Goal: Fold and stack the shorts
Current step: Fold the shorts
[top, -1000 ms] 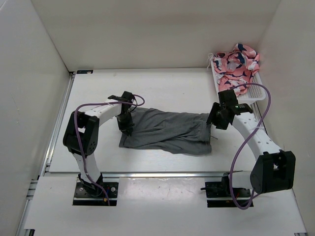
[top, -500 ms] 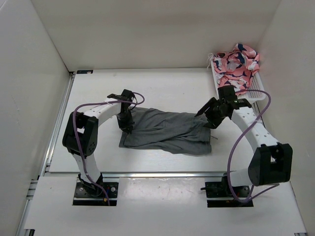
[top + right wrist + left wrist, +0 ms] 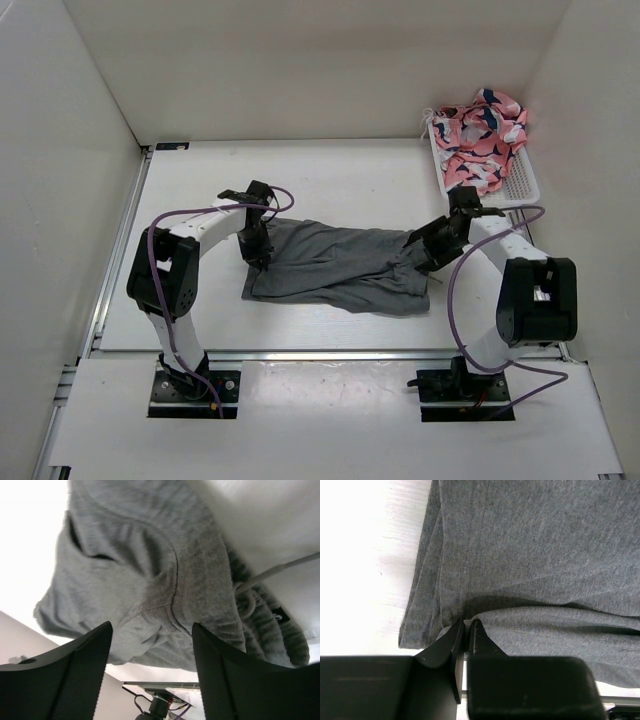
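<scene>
Spread the right gripper (image 3: 420, 250) wider, jaws now well apart. Lifted it off the right end of the shorts (image 3: 335, 262), then lowered it back over that end, with the elbow drawn nearer the shorts.

Non-task items, top view

A white perforated basket (image 3: 521, 187) sits at the far right corner of the white table (image 3: 340, 175), against the right wall (image 3: 590, 150). A crumpled pink patterned cloth (image 3: 480, 135) with dark and white markings fills its far end and rises above the rim. A metal rail (image 3: 112, 270) borders the table's left edge.
</scene>
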`<state>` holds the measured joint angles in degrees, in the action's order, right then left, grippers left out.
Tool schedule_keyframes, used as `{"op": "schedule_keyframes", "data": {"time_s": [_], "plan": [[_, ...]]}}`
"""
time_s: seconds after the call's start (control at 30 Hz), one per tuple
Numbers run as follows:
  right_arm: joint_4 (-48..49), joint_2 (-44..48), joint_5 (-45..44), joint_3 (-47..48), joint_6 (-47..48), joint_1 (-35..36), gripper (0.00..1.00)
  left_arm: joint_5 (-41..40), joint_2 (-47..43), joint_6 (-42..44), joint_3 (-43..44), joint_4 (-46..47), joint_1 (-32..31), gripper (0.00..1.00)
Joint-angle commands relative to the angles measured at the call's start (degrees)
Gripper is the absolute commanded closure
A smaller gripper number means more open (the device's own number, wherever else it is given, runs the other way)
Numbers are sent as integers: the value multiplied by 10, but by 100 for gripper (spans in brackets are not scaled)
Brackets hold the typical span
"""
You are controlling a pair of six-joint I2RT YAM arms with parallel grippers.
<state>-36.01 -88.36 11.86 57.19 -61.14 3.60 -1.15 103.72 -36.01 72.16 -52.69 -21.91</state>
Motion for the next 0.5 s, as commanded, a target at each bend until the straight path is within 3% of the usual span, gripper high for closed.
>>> {"op": "schedule_keyframes", "data": {"time_s": [0.0, 0.1, 0.33, 0.47], "plan": [[23, -23, 16, -12, 0, -2, 35, -14, -30, 5, 17, 0, 1, 89], [10, -28, -2, 5, 42, 10, 39, -14, -30, 5, 17, 0, 1, 89], [-56, 11, -252, 105, 277, 148, 37, -14, -30, 5, 22, 0, 1, 89], [-56, -15, -271, 97, 382, 157, 46, -14, -30, 5, 22, -6, 1, 89]]}}
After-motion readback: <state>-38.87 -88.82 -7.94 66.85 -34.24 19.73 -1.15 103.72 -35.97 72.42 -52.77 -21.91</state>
